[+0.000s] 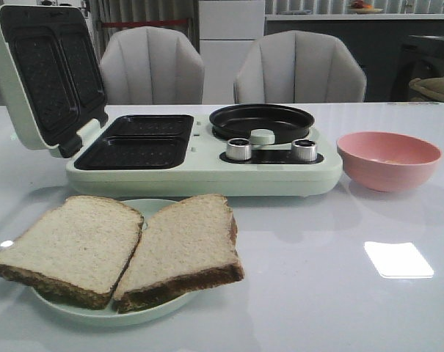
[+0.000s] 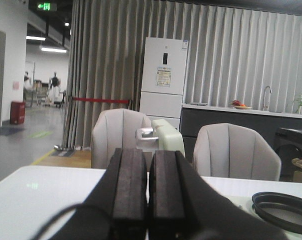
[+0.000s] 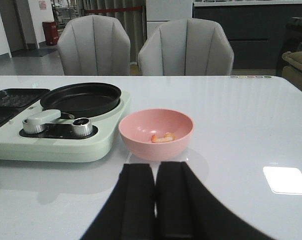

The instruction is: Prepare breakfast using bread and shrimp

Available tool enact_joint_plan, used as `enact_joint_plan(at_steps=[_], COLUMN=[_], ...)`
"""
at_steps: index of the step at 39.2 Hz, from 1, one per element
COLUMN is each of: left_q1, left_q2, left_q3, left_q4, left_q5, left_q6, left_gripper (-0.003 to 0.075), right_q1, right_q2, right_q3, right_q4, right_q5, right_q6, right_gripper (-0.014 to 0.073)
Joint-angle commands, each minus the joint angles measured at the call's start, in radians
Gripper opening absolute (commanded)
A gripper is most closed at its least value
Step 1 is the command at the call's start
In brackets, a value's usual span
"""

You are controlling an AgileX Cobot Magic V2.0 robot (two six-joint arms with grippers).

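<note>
Two bread slices (image 1: 75, 246) (image 1: 185, 246) lie side by side on a pale green plate (image 1: 144, 314) at the table's front left. One orange-pink shrimp (image 3: 162, 137) sits inside a pink bowl (image 3: 156, 132), which stands right of the breakfast maker (image 1: 207, 172). Neither gripper shows in the front view. My left gripper (image 2: 149, 152) is slightly open with nothing in it, raised above the table and facing the maker's open lid (image 2: 168, 137). My right gripper (image 3: 154, 167) is slightly open and empty, just short of the pink bowl.
The pale green breakfast maker has an open grill lid (image 1: 42, 77), two dark waffle wells (image 1: 137, 143), a round black pan (image 1: 262, 121) and two metal knobs (image 1: 238, 149). Two grey chairs (image 1: 152, 66) stand behind the white table (image 1: 339, 293).
</note>
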Motion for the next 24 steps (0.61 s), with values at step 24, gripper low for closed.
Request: enact_joint_plan(at_steps=[24], left_q1=[0.001], left_q2=[0.109], left_q3=[-0.287], left_q4=[0.015], left_q5=[0.412], left_q6=[-0.001], left_gripper=[0.0116], right_q1=[-0.003], right_q2=[-0.022], right_q3=[-0.018], right_q4=[-0.007], right_q5=[-0.074], right_q6=[-0.005], right_gripper=[0.0164])
